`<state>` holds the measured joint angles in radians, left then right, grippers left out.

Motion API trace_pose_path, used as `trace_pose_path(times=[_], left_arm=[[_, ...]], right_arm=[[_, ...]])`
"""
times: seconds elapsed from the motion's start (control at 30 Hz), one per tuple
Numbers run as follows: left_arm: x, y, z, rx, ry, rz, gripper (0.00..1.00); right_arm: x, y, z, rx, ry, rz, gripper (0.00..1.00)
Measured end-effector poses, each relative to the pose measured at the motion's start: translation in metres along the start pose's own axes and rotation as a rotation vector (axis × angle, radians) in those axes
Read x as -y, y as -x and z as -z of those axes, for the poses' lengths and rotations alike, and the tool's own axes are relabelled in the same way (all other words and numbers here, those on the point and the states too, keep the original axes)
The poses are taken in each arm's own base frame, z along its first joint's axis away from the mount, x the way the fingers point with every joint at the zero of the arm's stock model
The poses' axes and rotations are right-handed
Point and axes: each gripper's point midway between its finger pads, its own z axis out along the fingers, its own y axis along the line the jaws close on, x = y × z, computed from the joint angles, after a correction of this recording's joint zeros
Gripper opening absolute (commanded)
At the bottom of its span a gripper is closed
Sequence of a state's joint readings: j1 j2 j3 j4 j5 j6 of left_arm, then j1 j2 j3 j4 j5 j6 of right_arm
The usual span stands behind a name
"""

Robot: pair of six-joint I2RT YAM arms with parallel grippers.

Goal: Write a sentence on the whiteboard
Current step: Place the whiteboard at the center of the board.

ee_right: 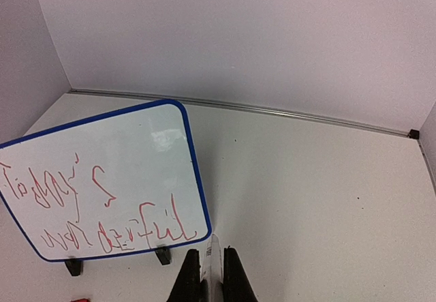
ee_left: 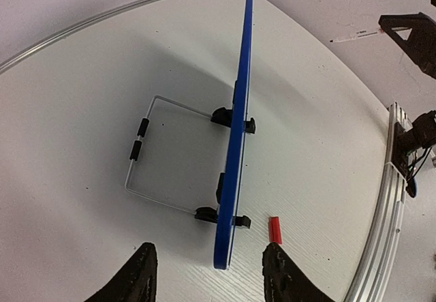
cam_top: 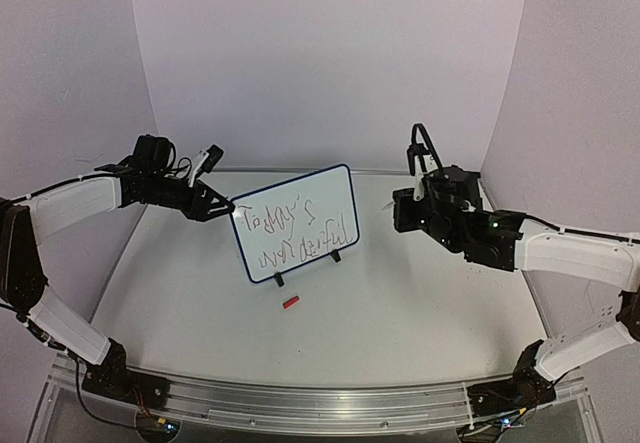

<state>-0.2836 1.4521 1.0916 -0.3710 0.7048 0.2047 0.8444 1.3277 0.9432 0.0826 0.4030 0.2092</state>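
The whiteboard [cam_top: 295, 225] stands upright on two black feet mid-table, its blue frame seen edge-on [ee_left: 235, 131] in the left wrist view. The sentence [cam_top: 295, 233] runs in two rows of scrawly red marker, upright in the right wrist view. My left gripper [cam_top: 222, 206] is open at the board's left edge. Its fingertips [ee_left: 139, 275] stand either side of that edge without touching it. My right gripper [cam_top: 395, 208] is shut on a white marker [ee_right: 213, 261], just off the board's lower right corner [ee_right: 201, 230].
A small red marker cap [cam_top: 291, 302] lies on the table in front of the board, well away from my left gripper [ee_left: 274, 229]. A wire stand [ee_left: 160, 155] props the board from behind. Purple walls close off three sides; an aluminium rail [cam_top: 320, 403] runs along the near edge.
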Motion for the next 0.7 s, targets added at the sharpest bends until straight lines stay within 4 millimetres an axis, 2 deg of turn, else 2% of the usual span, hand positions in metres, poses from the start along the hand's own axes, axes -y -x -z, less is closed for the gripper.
trace_pose_path(times=[0.03,0.1,0.17,0.27,0.43,0.53,0.63,0.7], left_arm=[[0.0,0.0,0.0,0.0,0.002,-0.003,0.69],[-0.001,0.0,0.0,-0.001,0.008,-0.008,0.85],[-0.002,0.001,0.003,0.0,0.023,-0.01,0.88],[-0.002,0.005,0.014,0.02,0.079,-0.03,0.91],[0.01,0.016,0.057,0.118,0.216,-0.082,0.89],[0.023,0.027,0.085,0.204,0.273,-0.089,0.86],[0.036,0.03,0.102,0.248,0.301,-0.068,0.83],[0.047,0.029,0.105,0.253,0.303,-0.058,0.8]], right_arm=[[0.002,-0.001,0.003,-0.004,-0.001,0.0,0.0],[0.005,-0.003,0.007,-0.011,-0.003,0.0,0.0],[0.007,-0.001,0.012,-0.01,-0.002,-0.007,0.0],[0.011,-0.001,0.021,-0.023,-0.002,-0.027,0.0],[0.017,-0.007,0.038,-0.089,0.015,-0.033,0.0],[0.018,-0.003,0.047,-0.125,0.049,-0.042,0.0],[0.022,0.002,0.049,-0.154,0.093,-0.077,0.0],[0.026,0.001,0.048,-0.175,0.112,-0.103,0.0]])
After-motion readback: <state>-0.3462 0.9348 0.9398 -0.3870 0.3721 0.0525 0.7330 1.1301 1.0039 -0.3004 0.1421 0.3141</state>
